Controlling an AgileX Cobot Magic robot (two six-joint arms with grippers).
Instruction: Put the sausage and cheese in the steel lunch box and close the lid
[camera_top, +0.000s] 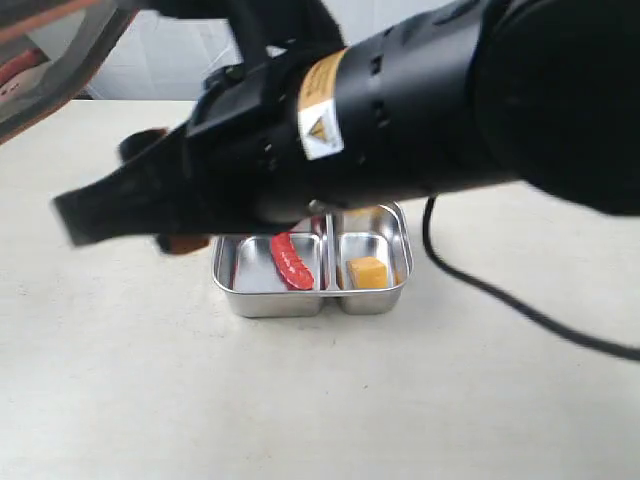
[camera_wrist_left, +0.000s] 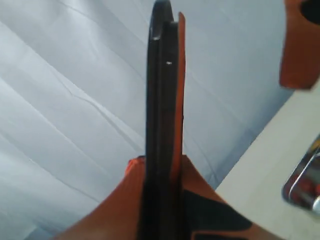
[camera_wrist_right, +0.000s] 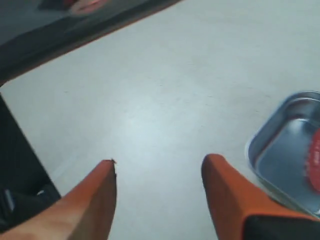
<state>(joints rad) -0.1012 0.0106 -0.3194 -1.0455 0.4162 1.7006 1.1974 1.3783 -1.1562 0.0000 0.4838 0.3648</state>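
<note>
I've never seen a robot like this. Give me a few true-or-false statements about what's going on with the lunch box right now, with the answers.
1. The glossy red sausage lies in the left compartment of the shiny steel lunch box, as the exterior view shows it. True.
2. The yellow-orange cheese wedge lies on the table outside the box. False: it sits in the box's other compartment, beside the sausage's.
3. The dark tinted lid covers the box. False: the box is open, and the left gripper holds the lid clamped by its edge, up and away from the box.
4. The right gripper stands open and holds nothing. True.
</note>
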